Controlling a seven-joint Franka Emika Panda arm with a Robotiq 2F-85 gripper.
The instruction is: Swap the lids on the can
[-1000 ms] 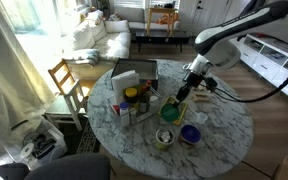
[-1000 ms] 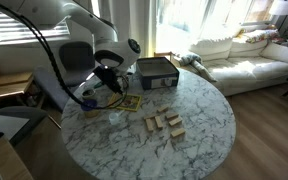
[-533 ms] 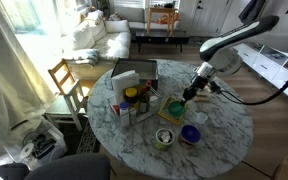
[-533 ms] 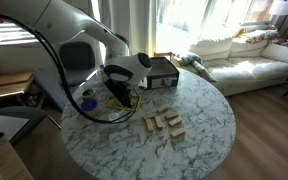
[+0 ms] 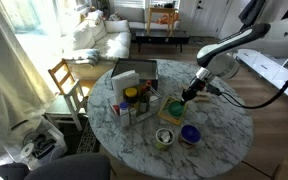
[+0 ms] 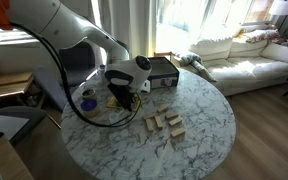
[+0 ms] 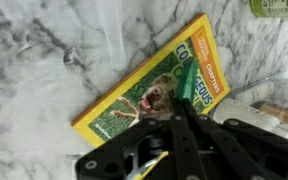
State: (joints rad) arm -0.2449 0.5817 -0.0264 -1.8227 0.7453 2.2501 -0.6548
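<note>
- I am keeping the gripper [image 7: 184, 106] narrow, apparently pinching the green lid [image 7: 190, 85] above a book [image 7: 124, 100] on the worktop [image 7: 34, 60].
- Next, I judge, I am releasing it on the book.

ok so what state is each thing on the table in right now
gripper: fingers together, low over the book
green lid: at the gripper; held or lying, unclear
blue-purple lid: on top of a jar, beside the can
can: upright, top looks uncovered
book: closed, lying flat
</note>
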